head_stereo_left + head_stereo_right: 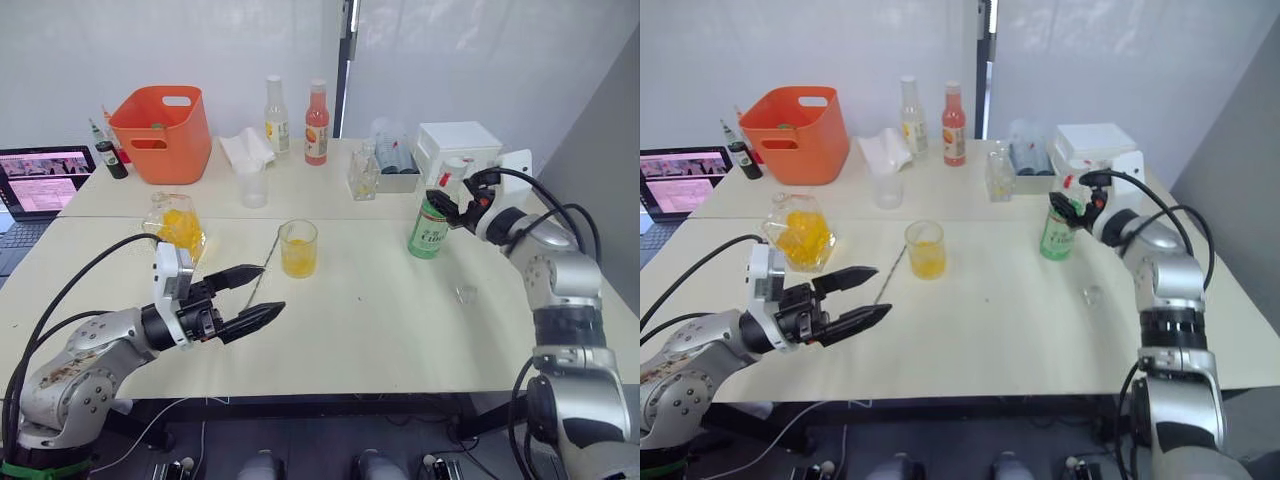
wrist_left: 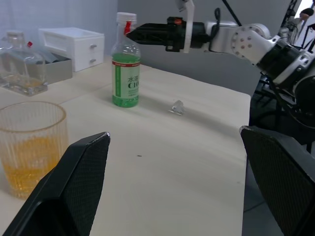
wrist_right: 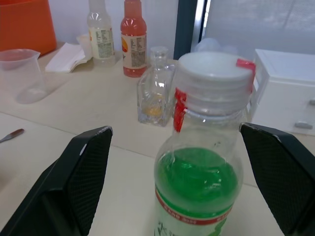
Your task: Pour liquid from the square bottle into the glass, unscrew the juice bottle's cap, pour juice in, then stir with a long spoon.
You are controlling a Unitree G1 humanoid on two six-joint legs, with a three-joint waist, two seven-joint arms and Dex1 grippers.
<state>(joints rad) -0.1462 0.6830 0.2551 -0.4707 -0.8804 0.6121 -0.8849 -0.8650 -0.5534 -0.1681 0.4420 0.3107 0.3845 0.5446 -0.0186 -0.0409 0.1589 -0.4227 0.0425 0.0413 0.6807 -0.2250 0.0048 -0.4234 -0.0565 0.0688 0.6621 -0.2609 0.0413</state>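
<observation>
White tabletop (image 1: 400, 320), bar items: I am holding both arms over it with nothing grasped.
Juice bottle (image 1: 431, 226) is standing upright near the table's right side, its cap (image 3: 212, 66) still on, with my right gripper (image 1: 447, 206) sitting spread wide at the neck, fingers apart from it. Glass (image 1: 298, 248), partly filled with orange-yellow liquid, is standing mid-table; long spoon (image 1: 262, 268) is lying just beside it; square bottle (image 1: 176, 226) further right. Left gripper (image 1: 258, 295) is hovering spread near the spoon.

Glass (image 2: 30, 145) with orange liquid, capped juice bottle (image 2: 125, 66) upright, right gripper (image 2: 135, 33) at its cap (image 2: 126, 18)
</observation>
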